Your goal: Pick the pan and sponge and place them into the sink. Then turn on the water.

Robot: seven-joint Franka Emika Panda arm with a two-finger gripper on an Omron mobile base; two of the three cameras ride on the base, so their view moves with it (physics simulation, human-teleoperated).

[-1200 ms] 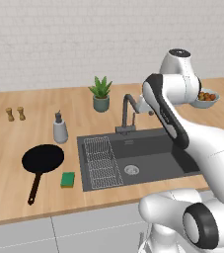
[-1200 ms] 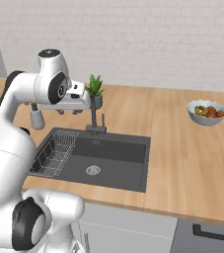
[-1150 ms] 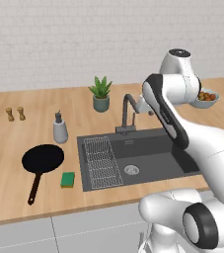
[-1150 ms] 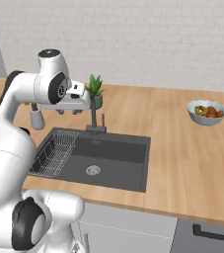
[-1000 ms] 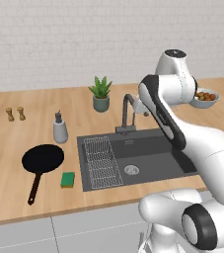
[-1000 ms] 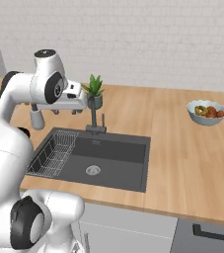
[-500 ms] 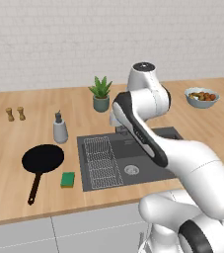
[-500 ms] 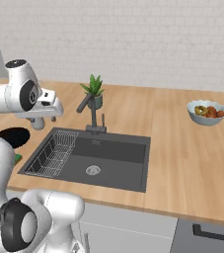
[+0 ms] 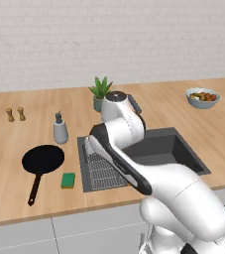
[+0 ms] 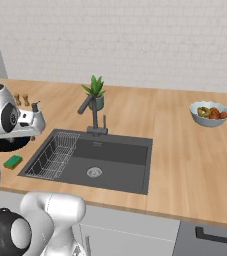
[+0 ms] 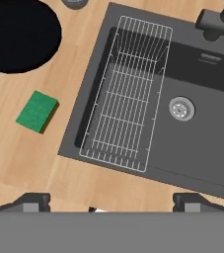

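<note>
arm has swung left from the faucet to over the sink rack; jaws now wide apart, empty. pan and sponge unmoved on the worktop, left of sink.

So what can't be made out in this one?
- Faucet: in the left base view the arm covers it; in the hand view the top edge cuts it.
- Pan: the hand view's top and left edges cut it, handle mostly out of frame; in the right base view the arm hides its far part.
- Contents of the bowl: too small to name.
- Fingers: just the tips show in the hand view, standing wide apart.
</note>
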